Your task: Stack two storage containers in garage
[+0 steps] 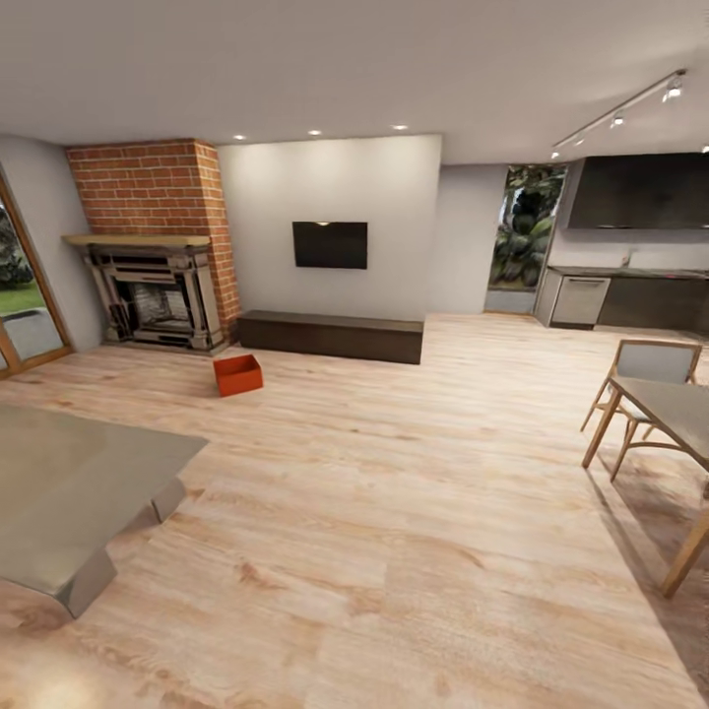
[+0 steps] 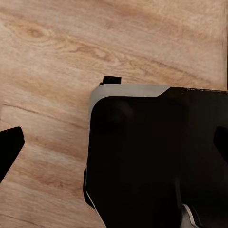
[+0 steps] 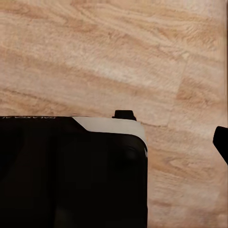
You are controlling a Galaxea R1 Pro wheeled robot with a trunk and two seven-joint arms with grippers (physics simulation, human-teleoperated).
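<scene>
One orange-red storage container [image 1: 239,375] sits on the light wood-plank flooring of the living room, far ahead and left of centre, in front of the long dark low cabinet [image 1: 331,336]. My left gripper [image 2: 114,147] is open, one dark fingertip [image 2: 10,149] at each side of the left wrist view, with my black base [image 2: 152,156] below it. The right gripper [image 3: 114,142] also looks open; one of its fingertips [image 3: 221,142] stands out against the planks. Neither holds anything. The garage is out of view.
A red-brick fireplace [image 1: 158,246] stands at the back left, with a black wall screen [image 1: 330,244] above the cabinet. A grey low table [image 1: 69,492] is close on the left. On the right stand a wooden dining table [image 1: 679,414] and a chair [image 1: 645,379]. A kitchen counter [image 1: 630,295] lies at the far right.
</scene>
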